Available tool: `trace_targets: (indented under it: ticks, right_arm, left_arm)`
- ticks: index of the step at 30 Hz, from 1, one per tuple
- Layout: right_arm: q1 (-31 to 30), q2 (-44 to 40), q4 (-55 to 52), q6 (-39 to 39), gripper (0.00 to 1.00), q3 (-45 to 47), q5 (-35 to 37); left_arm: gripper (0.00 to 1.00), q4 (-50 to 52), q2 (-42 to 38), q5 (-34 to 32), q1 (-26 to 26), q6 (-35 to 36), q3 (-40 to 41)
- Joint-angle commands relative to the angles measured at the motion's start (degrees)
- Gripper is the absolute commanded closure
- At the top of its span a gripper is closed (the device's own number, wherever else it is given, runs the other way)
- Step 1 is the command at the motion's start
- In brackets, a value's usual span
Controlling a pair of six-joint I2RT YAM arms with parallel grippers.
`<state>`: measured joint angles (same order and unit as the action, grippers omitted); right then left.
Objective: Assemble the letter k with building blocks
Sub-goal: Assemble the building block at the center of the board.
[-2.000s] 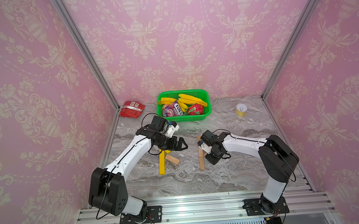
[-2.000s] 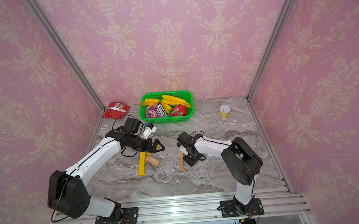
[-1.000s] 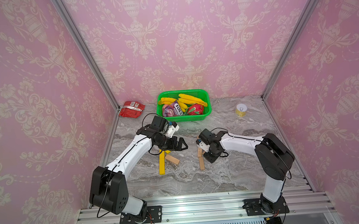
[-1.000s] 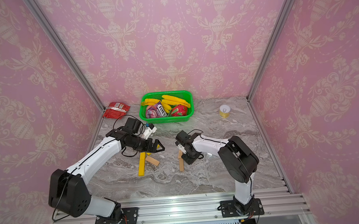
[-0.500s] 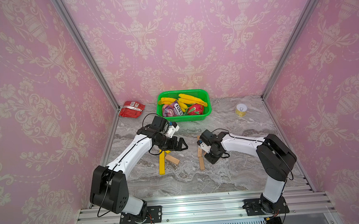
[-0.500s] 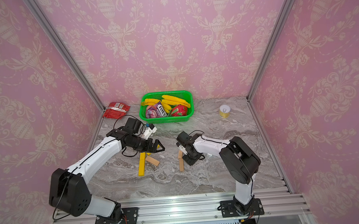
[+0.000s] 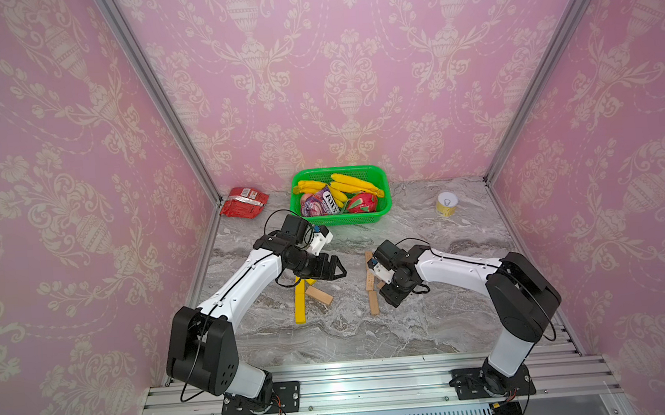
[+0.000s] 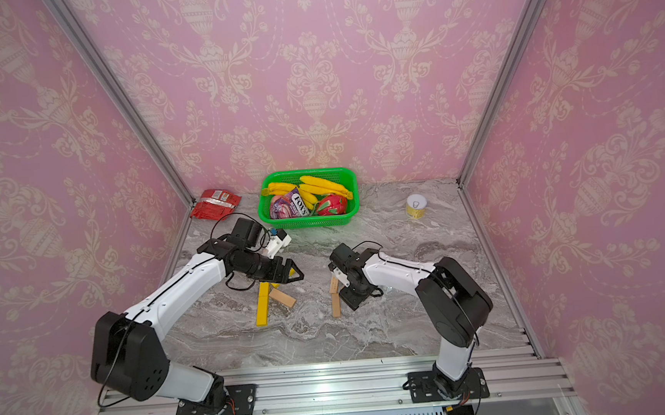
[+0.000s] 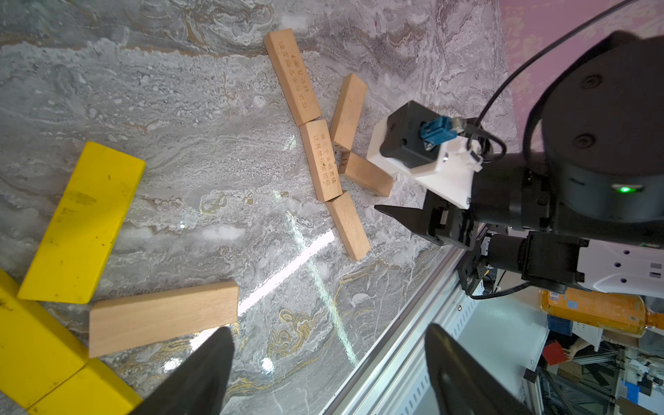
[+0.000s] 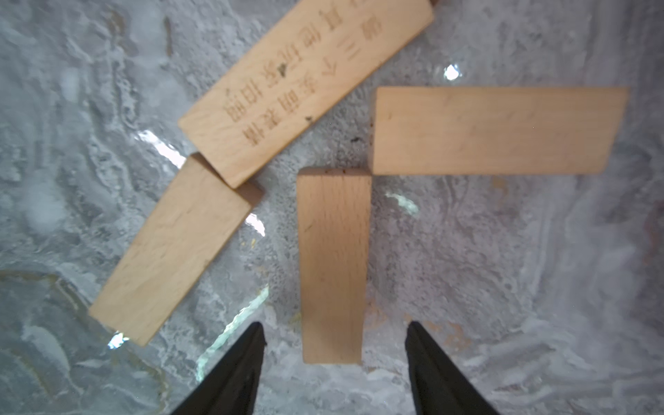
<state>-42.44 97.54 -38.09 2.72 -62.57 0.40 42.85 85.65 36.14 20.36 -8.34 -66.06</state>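
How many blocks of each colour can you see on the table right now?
Yellow blocks: 3
Wooden blocks: 6
Total: 9 in view; others may be hidden.

The left arm (image 7: 247,276) and right arm (image 7: 459,267) match: white link shells between chunky black joint housings. A thin black cable (image 7: 234,285) runs along the left arm's white shell. Each arm is mounted on a black bolted base plate (image 7: 290,395). Each wrist carries a white bracket (image 9: 445,172) holding a black camera (image 9: 406,143) with a blue plug (image 9: 438,131). A green light (image 9: 625,189) glows on one black joint. The left pincer (image 9: 328,328) and right pincer (image 10: 334,323) end in black, pointed fingers.
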Motion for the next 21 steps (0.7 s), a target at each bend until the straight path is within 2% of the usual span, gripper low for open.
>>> trace_targets:
  ticks: [1, 3, 4, 9, 11, 16, 18, 21]
  right_arm:
    - [-0.43, -7.68, -0.67, -1.36, 0.33, -0.18, 0.06]
    - [-0.44, -11.52, -1.02, -2.31, 0.32, 0.33, 0.46]
    - [-0.46, -13.56, -0.98, -3.26, 0.3, 0.94, 1.24]
    - [0.52, -20.13, 3.15, -11.11, 0.22, 7.54, 9.9]
    - [2.52, -21.75, 6.24, -14.19, 0.17, 11.52, 10.99]
    - [8.37, -27.13, 16.12, -18.87, 0.16, 21.24, 4.33]
    - [9.48, -28.6, 17.75, -19.58, 0.16, 23.15, 2.01]
    - [10.5, -30.12, 19.92, -20.5, 0.16, 25.72, -2.11]
  left_arm:
    - [0.35, 0.06, 1.98, 1.3, -0.28, 1.01, 0.41]
    - [0.54, -0.09, 3.06, 0.78, 0.13, 0.44, 0.37]
    - [0.6, 0.1, 3.89, -0.37, 0.65, 0.13, 0.2]
    - [0.74, 0.84, 10.43, -5.32, 3.89, -3.18, -2.26]
    - [0.81, 0.75, 13.11, -7.03, 5.08, -5.66, -3.44]
    - [0.95, 2.1, 18.45, -15.21, 9.89, -7.68, -8.7]
    - [1.0, 0.79, 20.06, -16.55, 10.89, -9.28, -9.97]
    - [1.0, -0.32, 23.55, -18.29, 12.08, -11.27, -12.68]
